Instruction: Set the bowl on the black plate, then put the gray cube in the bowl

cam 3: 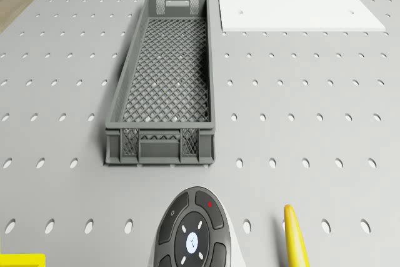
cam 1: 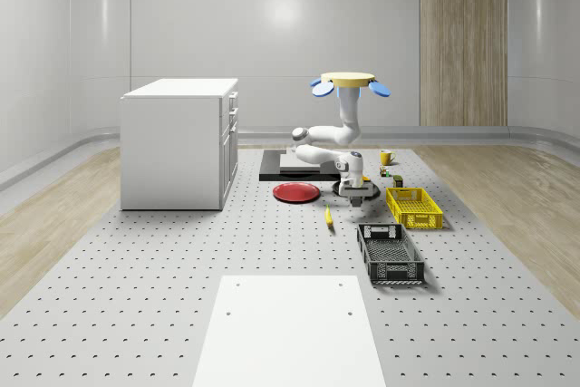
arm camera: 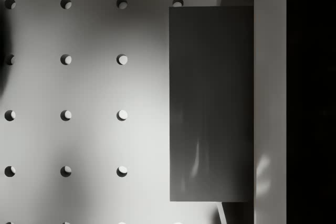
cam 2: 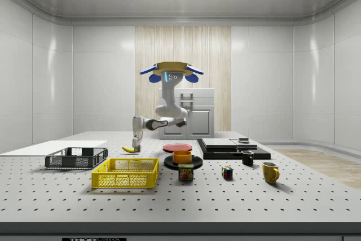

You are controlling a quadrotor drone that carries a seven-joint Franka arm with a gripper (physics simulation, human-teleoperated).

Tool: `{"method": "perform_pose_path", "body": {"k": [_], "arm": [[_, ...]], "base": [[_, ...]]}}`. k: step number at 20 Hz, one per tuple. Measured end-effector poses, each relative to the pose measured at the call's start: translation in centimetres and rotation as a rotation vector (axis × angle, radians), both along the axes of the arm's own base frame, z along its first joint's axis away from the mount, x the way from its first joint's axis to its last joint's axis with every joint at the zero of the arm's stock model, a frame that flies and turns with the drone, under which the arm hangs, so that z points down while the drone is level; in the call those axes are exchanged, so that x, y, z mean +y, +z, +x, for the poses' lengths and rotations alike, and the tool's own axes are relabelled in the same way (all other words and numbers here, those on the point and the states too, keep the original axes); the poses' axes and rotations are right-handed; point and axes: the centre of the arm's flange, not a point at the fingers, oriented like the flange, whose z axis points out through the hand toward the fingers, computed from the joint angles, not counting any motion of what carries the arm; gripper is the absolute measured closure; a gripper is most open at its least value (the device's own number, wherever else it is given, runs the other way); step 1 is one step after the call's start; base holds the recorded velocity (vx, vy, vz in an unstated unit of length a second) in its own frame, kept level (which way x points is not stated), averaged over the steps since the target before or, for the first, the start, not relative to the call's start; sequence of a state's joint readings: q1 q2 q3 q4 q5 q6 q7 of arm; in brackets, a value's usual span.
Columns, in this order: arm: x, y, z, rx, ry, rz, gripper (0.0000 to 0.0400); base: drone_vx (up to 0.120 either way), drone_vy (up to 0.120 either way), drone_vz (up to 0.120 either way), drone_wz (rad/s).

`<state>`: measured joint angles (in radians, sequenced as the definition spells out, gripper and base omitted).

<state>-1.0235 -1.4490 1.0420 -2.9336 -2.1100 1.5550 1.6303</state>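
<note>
In the side view the orange bowl (cam 2: 182, 156) sits on the black plate (cam 2: 169, 163), mid-table. A small gray cube (cam 2: 243, 140) rests on the dark slab (cam 2: 231, 149) behind them. The drone (cam 1: 349, 82) hovers over the table beside the slab, its white arm bent down. The gripper (cam 1: 356, 198) hangs just above the table, by the banana (cam 2: 131, 149) and to the side view's left of the bowl, also seen as the gripper (cam 2: 136, 147). In the wrist view a plain gray rectangular face (arm camera: 211, 103) lies close over the perforated table (arm camera: 79, 114).
A red plate (cam 1: 296, 192), yellow crate (cam 1: 414, 208) and dark mesh crate (cam 1: 389, 253) ring the gripper. A white cabinet (cam 1: 181, 142) stands at the whole-scene view's left, a white sheet (cam 1: 290, 328) in front. A can (cam 2: 185, 172), puzzle cube (cam 2: 227, 172) and mugs (cam 2: 270, 171) stand near the bowl.
</note>
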Motion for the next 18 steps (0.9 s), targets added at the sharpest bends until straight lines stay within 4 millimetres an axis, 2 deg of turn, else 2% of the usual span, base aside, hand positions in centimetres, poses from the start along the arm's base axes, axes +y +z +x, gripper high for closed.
{"method": "perform_pose_path", "body": {"k": [3, 8, 13, 18], "arm": [[0.0, -0.27, 0.0, 0.0, 0.0, 0.0, 0.015], [0.0, -0.47, 0.0, 0.0, 0.0, 0.0, 0.015], [0.0, -0.53, 0.0, 0.0, 0.0, 0.0, 0.015], [0.0, -0.55, 0.0, 0.0, 0.0, 0.0, 0.015]], "base": [[-0.027, 0.027, 0.12, 0.0], [-0.12, 0.12, 0.12, 0.0], [-0.112, 0.12, 0.0, 0.0], [0.0, 0.032, 0.0, 0.0]]}}
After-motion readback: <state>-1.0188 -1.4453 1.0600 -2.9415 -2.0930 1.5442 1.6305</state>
